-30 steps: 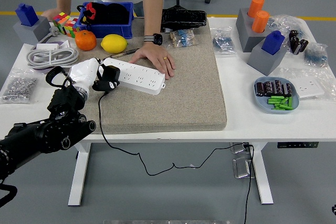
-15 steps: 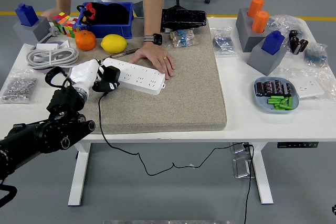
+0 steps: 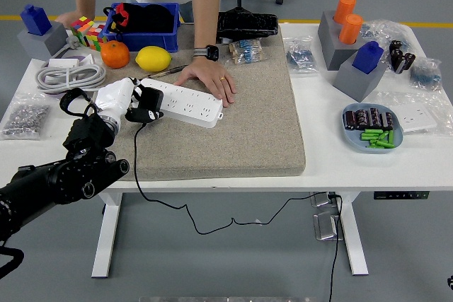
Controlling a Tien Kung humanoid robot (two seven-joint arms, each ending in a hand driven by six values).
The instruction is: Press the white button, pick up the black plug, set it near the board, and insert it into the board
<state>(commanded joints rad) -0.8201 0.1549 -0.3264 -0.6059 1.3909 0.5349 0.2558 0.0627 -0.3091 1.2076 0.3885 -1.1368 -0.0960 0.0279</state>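
L hand [image 3: 122,100] closed on black plug [image 3: 147,106], plug at left end of white power strip [image 3: 182,102] | strip on grey mat [image 3: 226,111], far-left part | person's hand [image 3: 211,76] flat on strip's far right end | plug cord [image 3: 141,182] drops over worktop [image 3: 354,164] near edge | R hand not visible

I am looking down on a white rectangular table [image 3: 333,164]. A thick beige felt mat [image 3: 241,122] is covering its middle. Left of it, a coiled grey cable [image 3: 67,76], and at the mat's far-left corner an orange [image 3: 115,54], a yellow lemon [image 3: 153,59] and a blue plastic bin [image 3: 141,33] are lying. Right, a grey-blue oval dish [image 3: 372,129] is sitting.
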